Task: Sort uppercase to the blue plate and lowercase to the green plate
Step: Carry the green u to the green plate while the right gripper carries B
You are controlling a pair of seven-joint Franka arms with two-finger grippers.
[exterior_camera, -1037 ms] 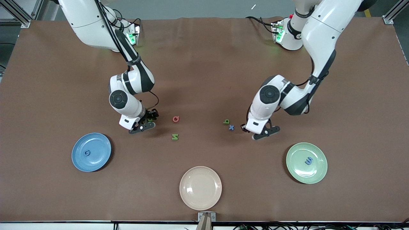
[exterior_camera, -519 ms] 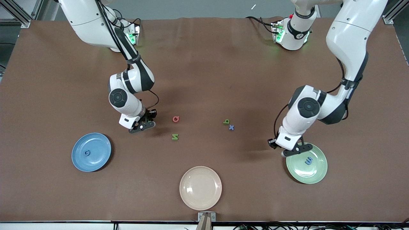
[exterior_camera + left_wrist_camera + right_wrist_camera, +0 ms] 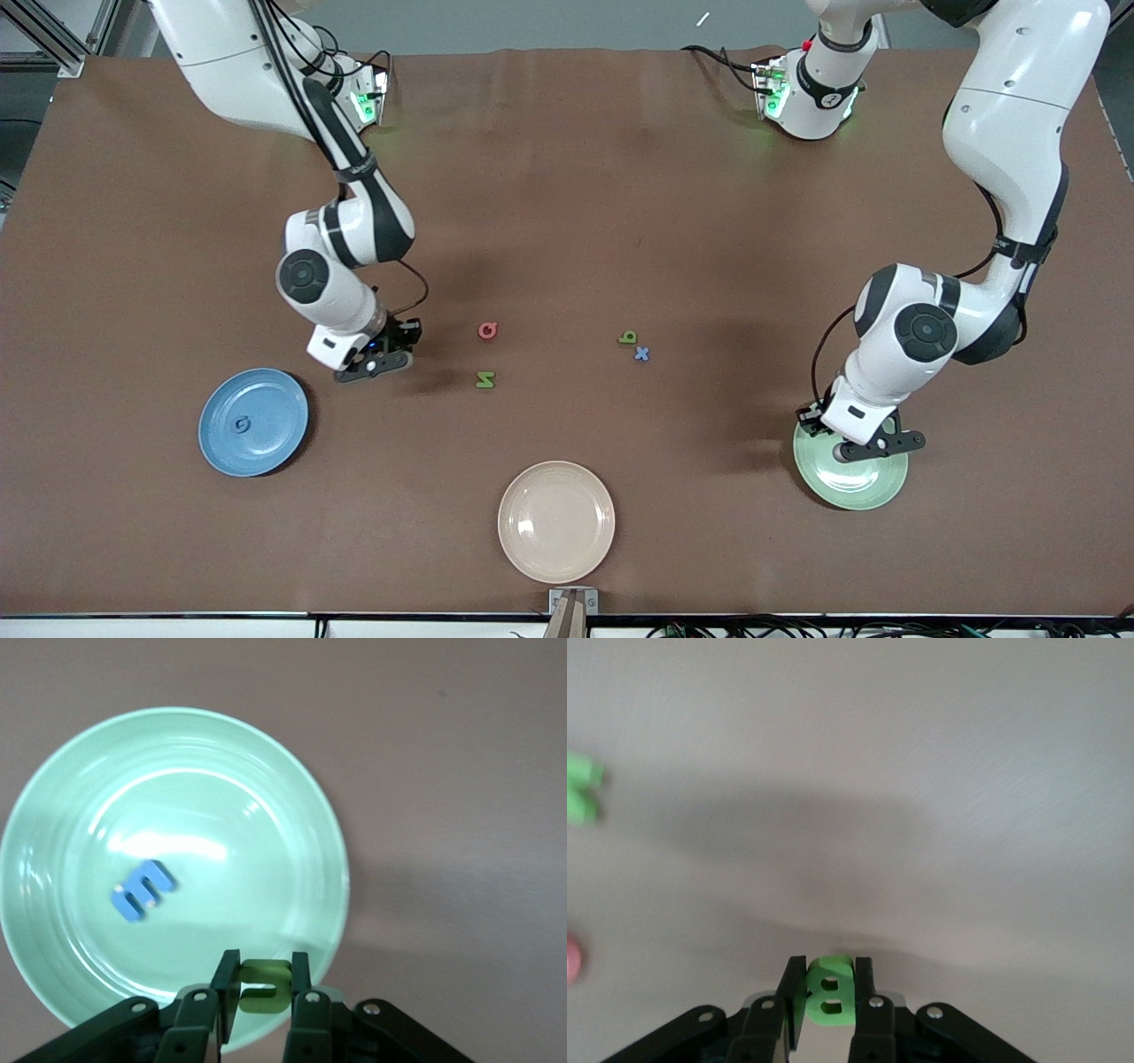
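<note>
Left arm: reaches down from its base with the elbow bent, wrist pointing straight at the table. The left gripper (image 3: 261, 992) hangs over the green plate (image 3: 873, 492), above the rim portion toward the robots' bases. Its fingers (image 3: 223, 985) are clamped flat against the two sides of a small green u/n letter (image 3: 263, 984) — the letter's open end faces sideways across the jaw gap in the left wrist view. A blue m/w letter (image 3: 142, 890) lies flat in the plate's well, tilted, its long axis running diagonally.

Right arm: folded at the elbow, forearm angled down. The right gripper (image 3: 828, 997) is low over bare table, between the blue plate (image 3: 275, 439) and the red round letter (image 3: 488, 330). Its fingers are closed on the green B (image 3: 830, 990) — the B is held edge-on between the pads, its two holes visible, its long axis pointing out along the fingers.

Relative to the blue plate: a blue G (image 3: 241, 425) lies near its centre. The red round letter and the green N/Z (image 3: 485, 380) lie on the table toward the left arm's end, the N/Z nearer the front camera. Farther the same way, the green b (image 3: 628, 337) and blue x (image 3: 641, 354) lie just beside each other. The cream plate (image 3: 556, 521) is nearest the front camera.
</note>
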